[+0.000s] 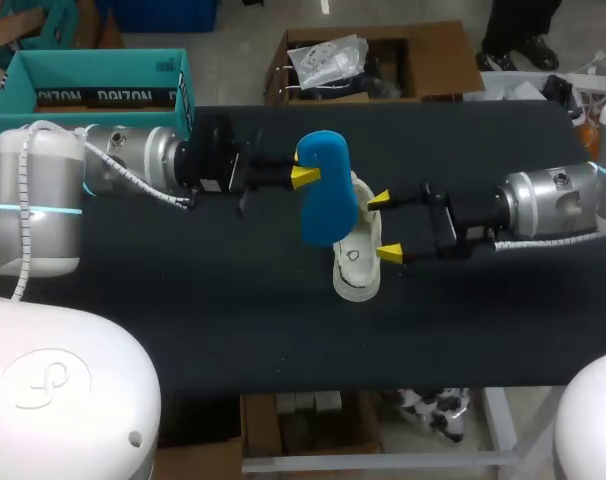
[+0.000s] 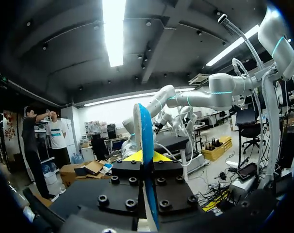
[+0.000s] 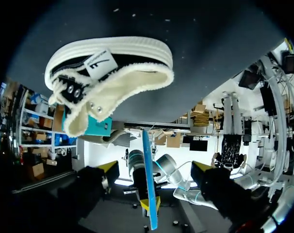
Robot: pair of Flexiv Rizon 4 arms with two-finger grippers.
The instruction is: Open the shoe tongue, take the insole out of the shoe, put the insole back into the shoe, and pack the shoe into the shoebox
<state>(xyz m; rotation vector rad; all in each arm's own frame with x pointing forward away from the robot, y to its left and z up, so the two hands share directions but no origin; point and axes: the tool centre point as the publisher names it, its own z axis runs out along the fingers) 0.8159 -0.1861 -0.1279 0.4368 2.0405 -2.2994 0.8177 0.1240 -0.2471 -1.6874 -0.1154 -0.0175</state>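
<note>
Insole (image 1: 328, 190) first: blue, upright, pinched between our left jaws (edge-on from that wrist). Our right jaws stand wide apart, holding nothing, the shoe (image 1: 358, 255) just ahead of them on the dark tabletop (image 1: 183, 320). Farther off, on the tabletop's far left corner and well aside of our left jaws, sits the teal shoebox (image 1: 93, 85).

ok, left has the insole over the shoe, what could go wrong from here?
1. The left gripper pinches the insole only at one edge, so it may twist or slip when pushed in.
2. The right gripper is open beside the shoe, not holding it; the shoe could slide on the table during insertion.
</note>
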